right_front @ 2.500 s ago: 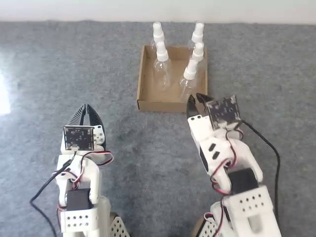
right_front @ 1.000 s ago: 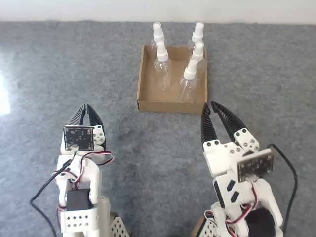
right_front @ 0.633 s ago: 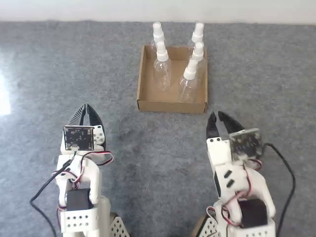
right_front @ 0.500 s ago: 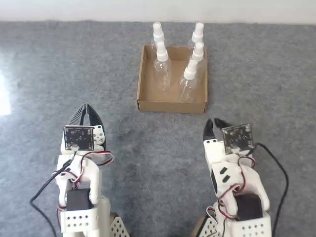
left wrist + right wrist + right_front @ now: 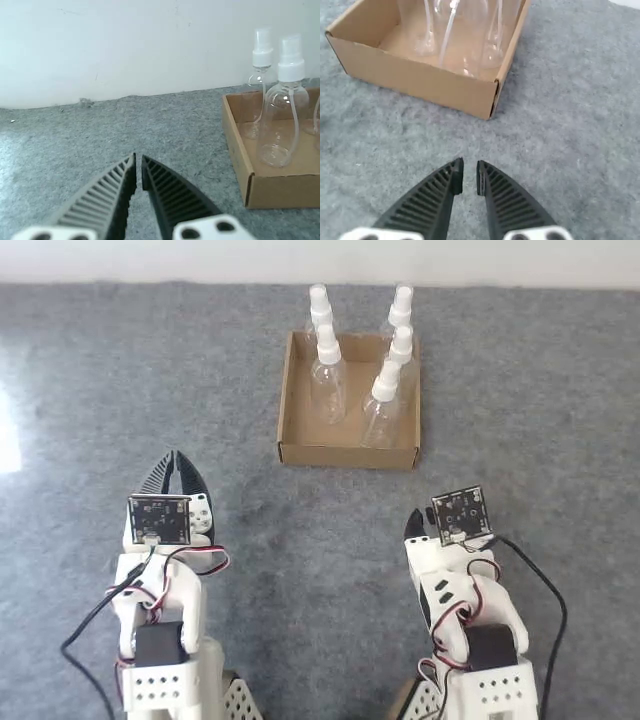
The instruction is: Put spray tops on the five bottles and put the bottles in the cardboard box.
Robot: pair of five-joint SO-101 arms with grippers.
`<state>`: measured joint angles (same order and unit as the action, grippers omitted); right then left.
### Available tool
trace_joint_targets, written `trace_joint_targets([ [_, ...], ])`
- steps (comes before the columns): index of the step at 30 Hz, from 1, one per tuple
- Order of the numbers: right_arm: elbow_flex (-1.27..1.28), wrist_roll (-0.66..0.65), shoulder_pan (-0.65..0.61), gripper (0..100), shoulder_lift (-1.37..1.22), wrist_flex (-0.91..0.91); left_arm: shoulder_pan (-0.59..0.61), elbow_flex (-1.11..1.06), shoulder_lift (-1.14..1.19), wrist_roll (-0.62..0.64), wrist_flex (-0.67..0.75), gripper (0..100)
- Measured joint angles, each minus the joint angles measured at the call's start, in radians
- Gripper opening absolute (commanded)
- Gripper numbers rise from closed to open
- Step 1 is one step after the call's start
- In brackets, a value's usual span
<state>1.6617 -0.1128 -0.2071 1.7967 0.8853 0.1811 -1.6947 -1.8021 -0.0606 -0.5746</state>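
Five spray-topped bottles (image 5: 328, 380), one cardboard box (image 5: 345, 455), and two claws: left claw (image 5: 176, 465), right claw (image 5: 416, 524).

Table (image 5: 90, 390): cardboard box (image 5: 348, 453) at the far middle, near the far edge. In the box: five bottles (image 5: 328, 388), upright, two at the rear, two in the middle, one at front right, with a spray top (image 5: 385, 386) on each. Left gripper (image 5: 176, 462) at near left and right gripper (image 5: 417, 526) at near right, both before the box and apart from it.
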Motion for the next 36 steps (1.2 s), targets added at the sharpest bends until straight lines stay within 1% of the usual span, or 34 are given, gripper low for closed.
trace_joint_targets([
  [2,0.000,0.000,-0.003,2.8,0.000,0.000,-0.005,0.000,0.000,0.000,0.000,2],
  [6,0.000,0.000,-0.003,2.8,0.000,0.014,-0.052,0.000,0.000,-0.003,-0.021,2],
  [11,0.000,0.000,-0.003,2.8,0.000,0.164,-0.063,0.000,0.000,-0.028,-0.031,2],
  [15,0.000,0.000,-0.003,2.8,0.000,0.252,-0.069,0.000,0.000,-0.031,-0.038,2],
  [20,0.000,0.000,-0.003,2.8,0.000,0.388,-0.141,0.000,0.000,-0.031,-0.077,2],
  [25,0.000,0.000,0.029,2.8,0.000,0.411,-0.161,0.000,0.000,-0.031,-0.129,2],
  [28,0.000,-0.002,0.077,2.8,0.000,0.413,-0.158,0.000,0.000,-0.031,-0.195,2],
  [31,0.000,-0.002,0.127,2.8,0.000,0.414,-0.158,0.000,0.000,-0.031,-0.305,2],
  [36,0.000,-0.002,0.133,2.8,0.000,0.414,-0.161,0.000,0.000,-0.031,-0.499,2],
])
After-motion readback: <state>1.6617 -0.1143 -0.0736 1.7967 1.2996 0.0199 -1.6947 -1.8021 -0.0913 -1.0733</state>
